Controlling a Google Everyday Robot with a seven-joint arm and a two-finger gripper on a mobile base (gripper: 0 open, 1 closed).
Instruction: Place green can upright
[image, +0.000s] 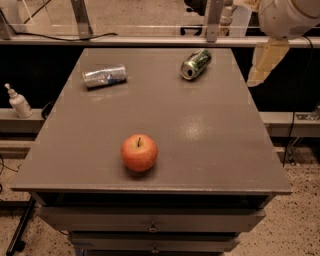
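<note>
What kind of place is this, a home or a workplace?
Probably a robot test lab, not a home: a plain grey table holds a green can, a silver can and an apple, and the robot's gripper hangs just off the table's far corner.

Hangs at upper right of view with the cream gripper (260, 67) pointing down, tip slanted slightly left. Tapers toward the lower end. Joins above to a white rounded arm housing (290, 17), cut off by the top and right edges. Touches nothing.
</note>
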